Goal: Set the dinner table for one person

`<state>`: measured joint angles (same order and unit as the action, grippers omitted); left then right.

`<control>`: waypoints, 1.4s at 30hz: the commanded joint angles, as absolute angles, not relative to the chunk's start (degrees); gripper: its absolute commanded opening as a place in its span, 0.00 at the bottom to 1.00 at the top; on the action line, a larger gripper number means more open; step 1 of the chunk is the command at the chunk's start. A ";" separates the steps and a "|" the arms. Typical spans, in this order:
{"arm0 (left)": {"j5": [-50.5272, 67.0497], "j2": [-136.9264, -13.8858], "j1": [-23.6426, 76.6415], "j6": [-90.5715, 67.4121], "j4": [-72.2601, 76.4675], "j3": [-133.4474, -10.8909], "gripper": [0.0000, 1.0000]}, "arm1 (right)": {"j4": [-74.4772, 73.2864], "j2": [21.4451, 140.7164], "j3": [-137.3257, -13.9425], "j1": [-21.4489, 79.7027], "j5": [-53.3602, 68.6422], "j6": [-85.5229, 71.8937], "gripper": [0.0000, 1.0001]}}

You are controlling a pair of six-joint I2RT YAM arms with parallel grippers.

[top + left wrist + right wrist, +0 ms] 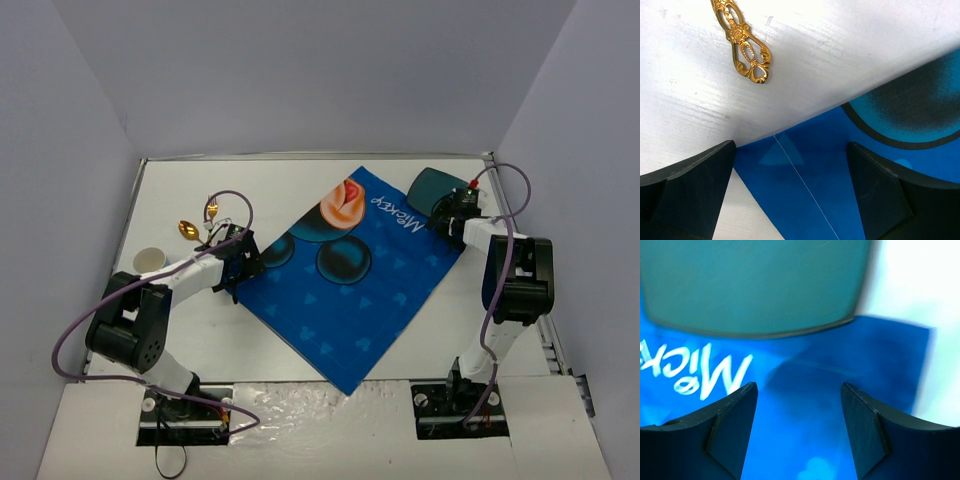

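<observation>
The white table (290,185) fills the floor of the walled cell, with both arm bases at its near edge. A blue cartoon-print mat (370,290) lies on it at a slant, one corner pointing near and one far.

The left tool (240,262) hangs over the mat's left corner, jaws wide apart with only cloth and table between them. The right tool (455,212) is over the mat's right corner with its jaws parted and holding nothing. Just beyond it a dark teal plate (432,187) overlaps the mat's edge.

Far left of the mat lies a gold spoon (187,229). Close to the left tool is an ornate gold handle (742,45). A small white cup (149,260) stands by the table's left edge.
</observation>
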<state>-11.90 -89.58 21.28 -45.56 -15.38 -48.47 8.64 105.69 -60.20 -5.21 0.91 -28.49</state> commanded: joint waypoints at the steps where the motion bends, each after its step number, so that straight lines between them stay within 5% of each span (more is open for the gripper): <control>1: -13.74 -89.42 21.36 -46.43 -16.66 -51.19 0.90 | 9.11 105.30 -60.96 -7.40 -2.24 -29.49 0.64; 21: -14.74 -81.50 22.01 -42.58 -20.88 -53.81 0.95 | 6.29 106.52 -72.06 8.32 -11.32 -24.08 0.65; 42: -14.89 -94.50 22.41 -45.13 -18.44 -54.86 0.95 | 4.61 121.61 -81.38 8.74 -13.76 -24.47 0.65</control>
